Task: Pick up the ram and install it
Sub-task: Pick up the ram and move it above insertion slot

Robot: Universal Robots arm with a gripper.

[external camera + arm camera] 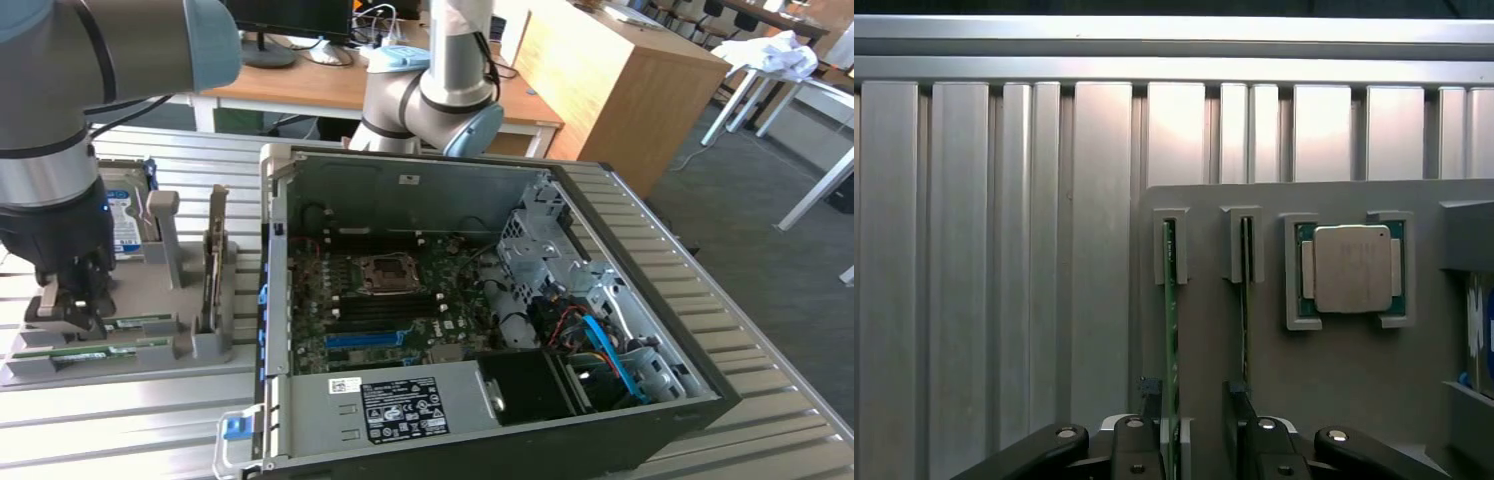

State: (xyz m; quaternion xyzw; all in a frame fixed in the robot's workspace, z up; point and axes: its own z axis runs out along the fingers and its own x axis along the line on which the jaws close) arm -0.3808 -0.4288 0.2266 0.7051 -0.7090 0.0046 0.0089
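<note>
Gripper hangs low over the end of the gray holder at the exterior view's left, jaws spread on either side of the ram without pinching it; the ram stands on edge in the slot nearest the holder's rim, long axis running along the holder toward the open computer case; a second stick stands parallel beside it; the processor sits further across the holder.
</note>
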